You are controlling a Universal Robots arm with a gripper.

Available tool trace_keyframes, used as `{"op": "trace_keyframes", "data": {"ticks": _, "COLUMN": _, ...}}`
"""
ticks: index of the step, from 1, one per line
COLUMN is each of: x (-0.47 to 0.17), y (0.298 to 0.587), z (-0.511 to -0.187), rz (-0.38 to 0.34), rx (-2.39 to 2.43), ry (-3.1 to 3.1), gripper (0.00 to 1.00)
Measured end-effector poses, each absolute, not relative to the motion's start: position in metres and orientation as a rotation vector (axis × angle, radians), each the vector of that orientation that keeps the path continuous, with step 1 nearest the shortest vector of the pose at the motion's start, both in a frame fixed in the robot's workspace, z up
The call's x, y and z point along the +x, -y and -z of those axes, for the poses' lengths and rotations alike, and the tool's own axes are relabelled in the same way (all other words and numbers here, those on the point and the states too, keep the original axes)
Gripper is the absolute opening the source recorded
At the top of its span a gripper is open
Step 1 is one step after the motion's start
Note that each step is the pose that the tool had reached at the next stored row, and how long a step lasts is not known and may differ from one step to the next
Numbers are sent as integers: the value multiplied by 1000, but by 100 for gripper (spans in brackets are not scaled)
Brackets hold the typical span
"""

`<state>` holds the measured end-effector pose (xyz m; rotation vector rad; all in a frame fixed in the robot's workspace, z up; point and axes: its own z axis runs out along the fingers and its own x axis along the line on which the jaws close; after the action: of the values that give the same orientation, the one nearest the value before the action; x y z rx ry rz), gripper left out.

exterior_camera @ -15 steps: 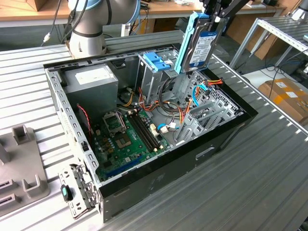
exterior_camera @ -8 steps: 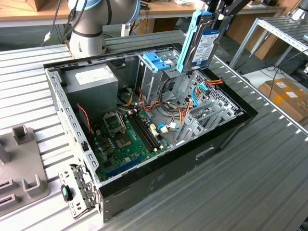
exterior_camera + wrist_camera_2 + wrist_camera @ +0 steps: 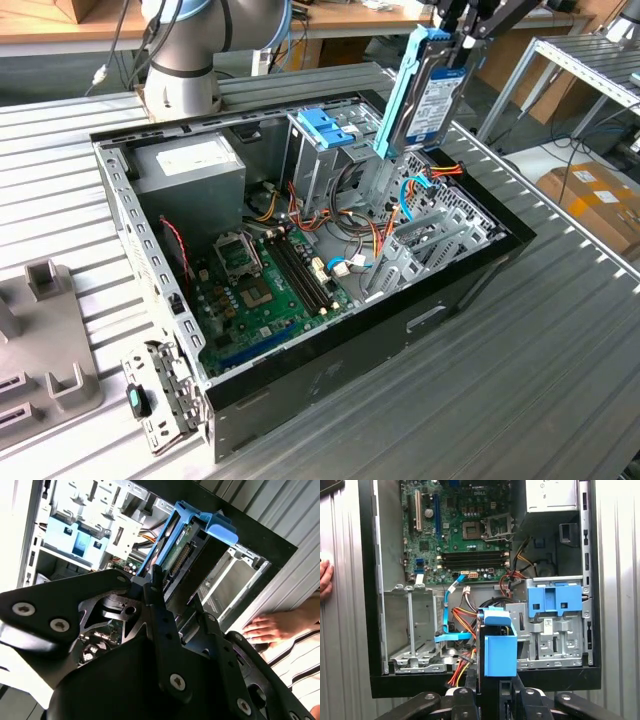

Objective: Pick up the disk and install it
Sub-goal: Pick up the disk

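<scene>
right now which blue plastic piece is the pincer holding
The light-blue carrier framing the disk, held above the case by the pincer; the other blue bracket tops the metal cage inside.

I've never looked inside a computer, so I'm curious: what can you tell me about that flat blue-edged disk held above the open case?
The disk is a flat metal rectangle with a white-and-blue label, framed by a light-blue plastic carrier. It hangs on edge, slightly tilted, above the open computer case. The black claw is shut on its upper end. The second wrist view shows a green circuit board on one face.
</scene>
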<state>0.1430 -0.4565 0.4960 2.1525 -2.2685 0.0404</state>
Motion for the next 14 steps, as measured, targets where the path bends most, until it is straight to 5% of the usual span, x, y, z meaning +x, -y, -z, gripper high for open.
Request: {"op": "trace_keyframes", "data": {"ticks": 14, "x": 143, "y": 509, "z": -496, "rz": -40, "rx": 2153, "ry": 2269, "gripper": 35}}
